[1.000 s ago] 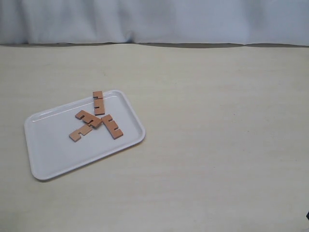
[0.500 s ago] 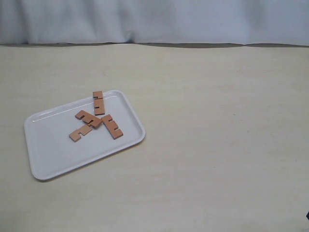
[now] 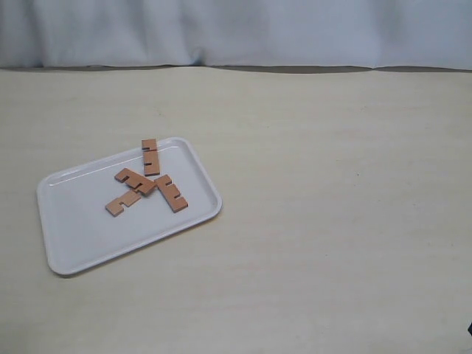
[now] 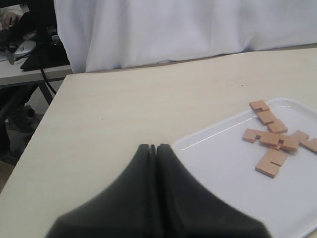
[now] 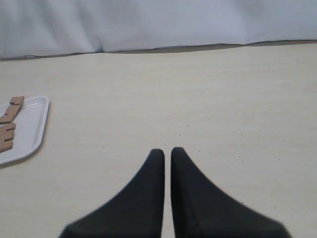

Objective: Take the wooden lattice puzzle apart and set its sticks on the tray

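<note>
Sticks (image 3: 147,181): four, loose on white tray (image 3: 81,243); middle ones overlap, one lies on the far rim.
Left gripper (image 4: 156,148): closed, empty, beside the tray corner.
Right gripper (image 5: 167,151): closed, empty, over table (image 3: 332,184).
Backdrop: white curtain (image 3: 236,29).

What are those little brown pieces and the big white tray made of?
The sticks look like wood: matte reddish-brown, flat, with square-cut notches, though no grain shows. The tray looks like plastic: smooth white, slightly glossy, with a light streak near its rim and rounded corners.
</note>
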### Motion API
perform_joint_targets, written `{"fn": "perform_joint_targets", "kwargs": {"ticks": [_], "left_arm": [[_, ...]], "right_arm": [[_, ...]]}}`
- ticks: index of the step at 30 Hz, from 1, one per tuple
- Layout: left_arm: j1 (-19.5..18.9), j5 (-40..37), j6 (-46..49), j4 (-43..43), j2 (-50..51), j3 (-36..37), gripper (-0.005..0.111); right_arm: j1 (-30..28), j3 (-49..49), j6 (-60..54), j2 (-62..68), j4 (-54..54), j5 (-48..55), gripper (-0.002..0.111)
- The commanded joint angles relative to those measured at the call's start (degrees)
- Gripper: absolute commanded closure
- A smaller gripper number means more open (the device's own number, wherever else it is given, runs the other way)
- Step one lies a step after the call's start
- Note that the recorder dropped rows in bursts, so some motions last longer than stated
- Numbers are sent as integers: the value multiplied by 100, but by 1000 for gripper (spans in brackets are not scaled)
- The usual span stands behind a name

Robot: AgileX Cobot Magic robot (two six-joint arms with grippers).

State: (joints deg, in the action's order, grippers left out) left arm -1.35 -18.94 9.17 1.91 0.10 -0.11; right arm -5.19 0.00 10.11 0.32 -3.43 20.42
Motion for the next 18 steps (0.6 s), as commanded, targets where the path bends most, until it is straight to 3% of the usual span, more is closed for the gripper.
{"fn": "perform_joint_targets", "kwargs": {"ticks": [1,5,18], "left_arm": [[11,56,-3,5,-10,11,107],[11,56,-3,5,-10,11,107],[11,56,-3,5,-10,11,107]], "right_arm": [[-193,0,-27,-32,7,-51,104],[-405,0,-27,-32,7,-51,104],[-262,0,-27,-32,7,-51,104]]}}
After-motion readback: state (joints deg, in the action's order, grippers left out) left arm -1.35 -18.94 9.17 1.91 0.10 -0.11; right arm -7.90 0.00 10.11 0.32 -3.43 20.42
